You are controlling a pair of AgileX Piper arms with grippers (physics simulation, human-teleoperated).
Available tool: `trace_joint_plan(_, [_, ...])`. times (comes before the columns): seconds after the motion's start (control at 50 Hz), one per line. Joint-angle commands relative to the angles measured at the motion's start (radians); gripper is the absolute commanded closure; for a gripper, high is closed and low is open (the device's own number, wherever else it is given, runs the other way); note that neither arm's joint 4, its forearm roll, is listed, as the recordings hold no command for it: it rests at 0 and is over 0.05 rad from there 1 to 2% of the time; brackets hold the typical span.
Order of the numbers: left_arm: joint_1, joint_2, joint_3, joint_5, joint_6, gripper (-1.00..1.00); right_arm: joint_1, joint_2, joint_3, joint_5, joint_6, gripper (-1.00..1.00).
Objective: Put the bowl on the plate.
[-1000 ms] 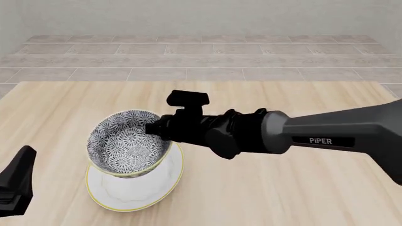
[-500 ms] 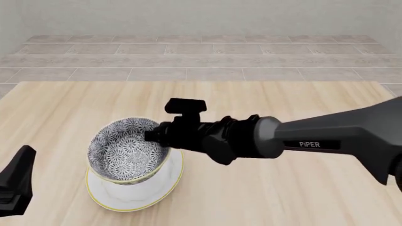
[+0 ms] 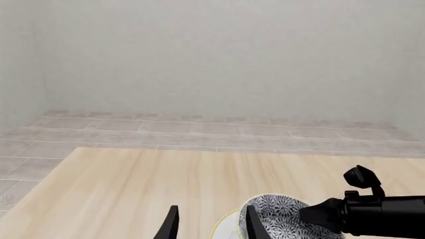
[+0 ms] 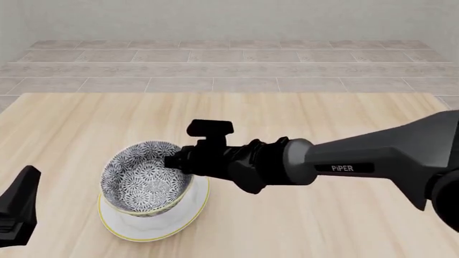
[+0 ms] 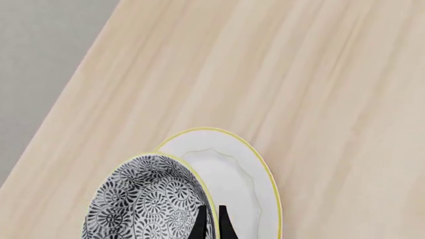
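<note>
The bowl point(image 4: 143, 176), black-and-white patterned with a yellowish rim, sits slightly tilted low over the white plate point(image 4: 154, 226) at the table's near left. I cannot tell whether they touch. My right gripper point(image 4: 174, 160) is shut on the bowl's right rim. The right wrist view shows its fingertips point(image 5: 201, 224) pinching the rim of the bowl point(image 5: 143, 199), with the plate point(image 5: 236, 174) beneath and beside it. My left gripper point(image 3: 211, 226) stands open and holds nothing, off to the left of the bowl point(image 3: 282, 219).
The right arm point(image 4: 358, 161) stretches across the table from the right. The left gripper's dark body point(image 4: 20, 212) sits at the near left corner. The table's left edge point(image 5: 59, 114) runs close to the plate. Beyond the table lies a tiled floor.
The right gripper has come down with the bowl, which now sits lower over the plate and less tilted. The left arm has not moved.
</note>
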Motion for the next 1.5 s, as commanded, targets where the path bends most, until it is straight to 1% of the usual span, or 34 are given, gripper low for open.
trace_joint_plan(0.02, [0.000,0.000,-0.001,0.000,-0.001,-1.00,0.003,0.014,-0.003,-0.014,0.015,1.00])
trace_joint_plan(0.88, [-0.006,0.000,-0.005,0.005,-0.003,-1.00,-0.001,0.056,-0.014,-0.014,0.010,1.00])
trace_joint_plan(1.14, [-0.007,0.000,0.022,-0.022,-0.003,-1.00,0.004,0.071,-0.006,-0.036,0.022,1.00])
trace_joint_plan(1.5, [-0.006,0.000,0.020,-0.022,-0.005,-1.00,0.005,0.085,0.001,-0.052,0.031,1.00])
